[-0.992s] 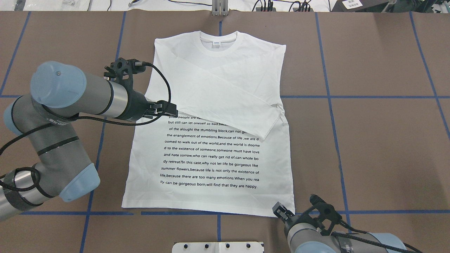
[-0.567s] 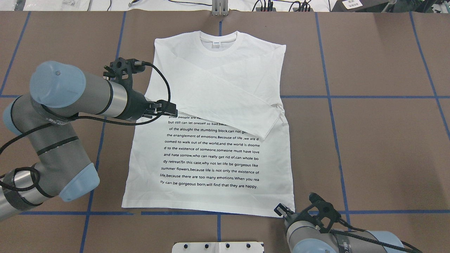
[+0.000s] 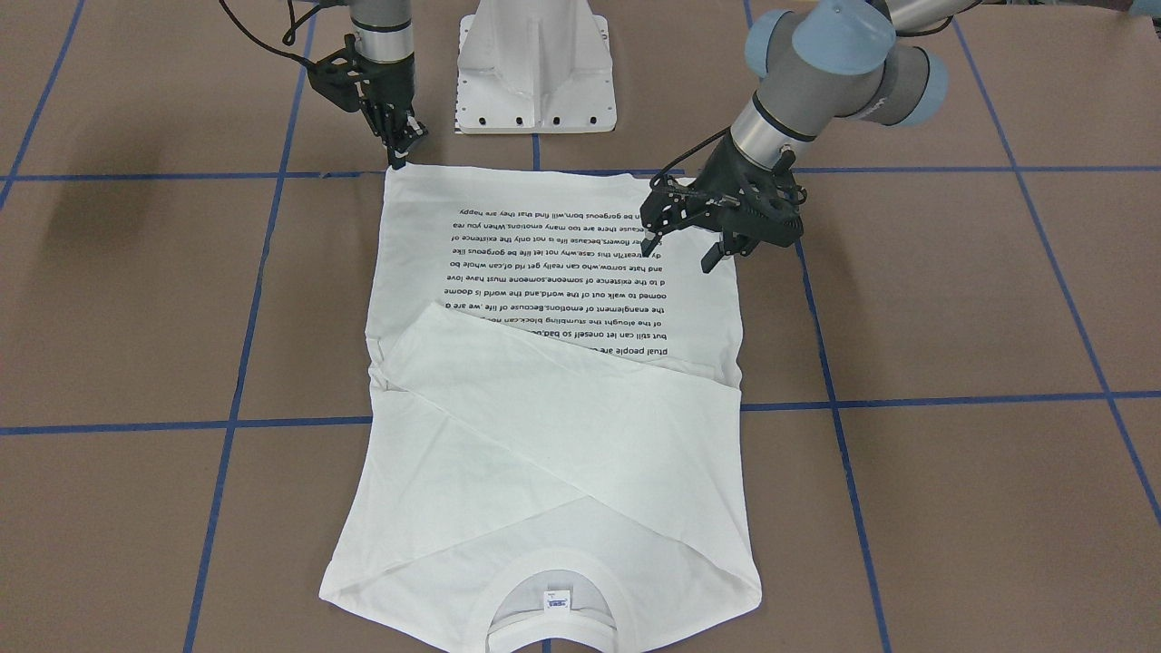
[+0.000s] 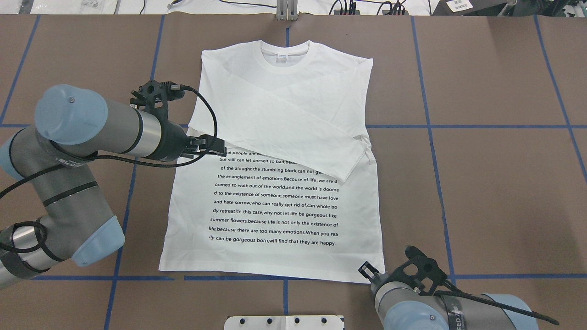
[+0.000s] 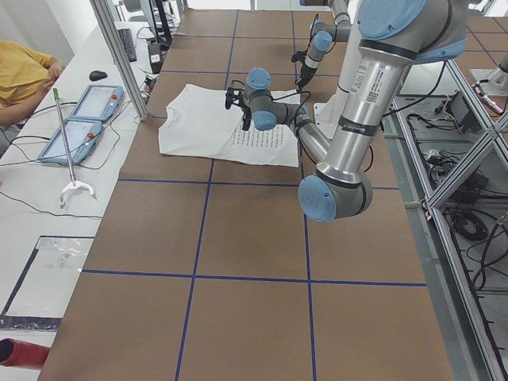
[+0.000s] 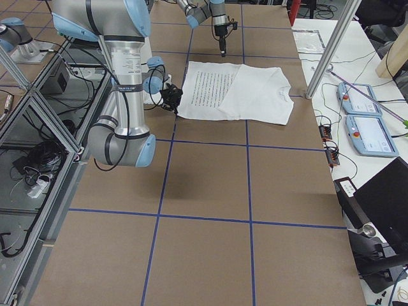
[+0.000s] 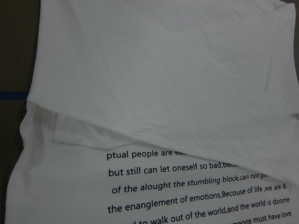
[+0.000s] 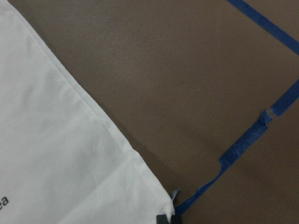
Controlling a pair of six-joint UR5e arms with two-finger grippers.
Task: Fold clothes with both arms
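At lower right of the overhead view my right gripper (image 4: pixel 365 271), jaws closed, pinches the hem corner of the T-shirt (image 4: pixel 275 256) flat on the desk (image 4: pixel 504 183), so I'd bring the spread-apart left gripper (image 4: pixel 219 147) from mid-left to the opposite corner and lift both evenly toward the top-centre collar (image 4: pixel 285 67).

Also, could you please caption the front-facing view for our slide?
White long-sleeved T-shirt lies flat; right fingers at hem corner, left fingers over print.
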